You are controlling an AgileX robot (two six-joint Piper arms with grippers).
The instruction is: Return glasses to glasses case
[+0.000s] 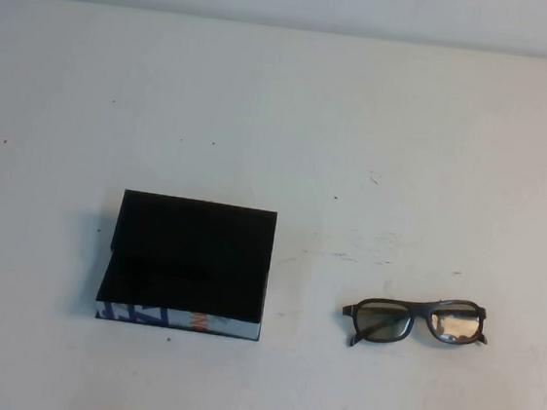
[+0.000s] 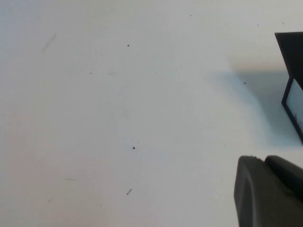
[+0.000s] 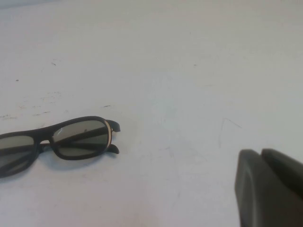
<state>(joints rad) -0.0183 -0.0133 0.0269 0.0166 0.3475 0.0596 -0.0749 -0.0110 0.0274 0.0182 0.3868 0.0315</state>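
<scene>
White table (image 1: 284, 108) with glasses case (image 1: 189, 260), glasses (image 1: 416, 321); right claw (image 3: 270, 189) clenched empty, left claw (image 2: 270, 191) unclear.

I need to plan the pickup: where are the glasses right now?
In the high view the glasses lie flat on the table's right near part, apart from the glasses case to their left.
</scene>
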